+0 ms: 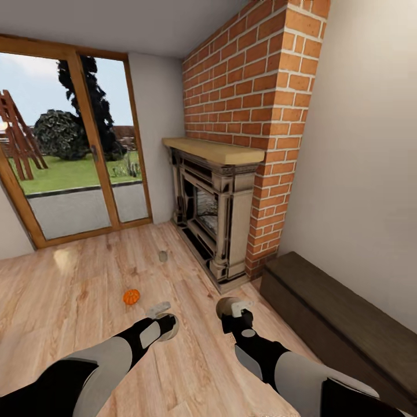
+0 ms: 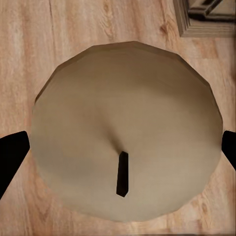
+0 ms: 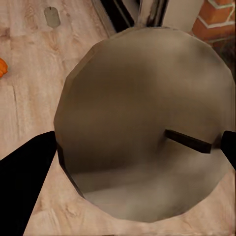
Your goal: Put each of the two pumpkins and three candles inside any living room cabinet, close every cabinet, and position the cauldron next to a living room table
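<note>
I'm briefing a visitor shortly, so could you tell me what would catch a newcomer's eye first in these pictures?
Probably the red brick chimney rising over the ornate fireplace ahead, beside wood-framed glass doors onto a garden. Each hand, left and right, grips a tan candle, wick up. A bright orange pumpkin sits on the plank floor near the left hand.

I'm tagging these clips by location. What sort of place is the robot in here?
Likely a home living room: an ornate fireplace under a red brick chimney, wood-framed glass doors onto a garden, and a plank floor.
</note>
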Robot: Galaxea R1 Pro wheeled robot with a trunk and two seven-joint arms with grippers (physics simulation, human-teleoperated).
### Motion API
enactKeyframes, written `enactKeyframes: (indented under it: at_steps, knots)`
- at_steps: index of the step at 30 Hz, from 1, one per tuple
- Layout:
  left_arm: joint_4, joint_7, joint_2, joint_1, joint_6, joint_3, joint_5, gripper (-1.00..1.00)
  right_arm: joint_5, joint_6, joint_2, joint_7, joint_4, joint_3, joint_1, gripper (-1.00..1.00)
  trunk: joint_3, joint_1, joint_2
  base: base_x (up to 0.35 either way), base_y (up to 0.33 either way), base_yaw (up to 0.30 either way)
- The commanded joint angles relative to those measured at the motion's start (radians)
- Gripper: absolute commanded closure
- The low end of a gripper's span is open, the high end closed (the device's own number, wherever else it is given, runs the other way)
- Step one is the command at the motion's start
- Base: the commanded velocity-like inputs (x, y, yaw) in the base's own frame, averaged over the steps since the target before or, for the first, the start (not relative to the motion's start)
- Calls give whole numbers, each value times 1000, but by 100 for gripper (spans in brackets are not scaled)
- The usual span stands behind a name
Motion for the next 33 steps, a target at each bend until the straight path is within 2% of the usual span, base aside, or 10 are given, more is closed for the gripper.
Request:
enactKeyframes:
  at_steps: [1, 5, 15, 24, 33]
  knots:
    - [-2, 6, 0, 0, 6, -8, 7, 100, -9, -3, 0, -7, 0, -1, -1, 100, -2, 1, -2, 0, 4, -272]
    - [-2, 6, 0, 0, 7, -8, 7, 100, -9, -3, 0, -12, 0, -18, -2, 100, -1, 1, -2, 0, 1, -272]
    - [-2, 6, 0, 0, 8, -8, 7, 100, -9, -3, 1, -13, 0, -18, -1, 100, 1, 1, -2, -96, -100, -256]
    - [-2, 6, -1, 0, 9, -8, 7, 100, -10, -3, 0, -12, 1, -18, -1, 100, 2, 1, -2, -53, -59, -49]
    - [-2, 6, -2, 0, 6, -8, 7, 100, -10, -3, 1, -12, 1, -18, -1, 100, 2, 1, -2, -159, -199, 0]
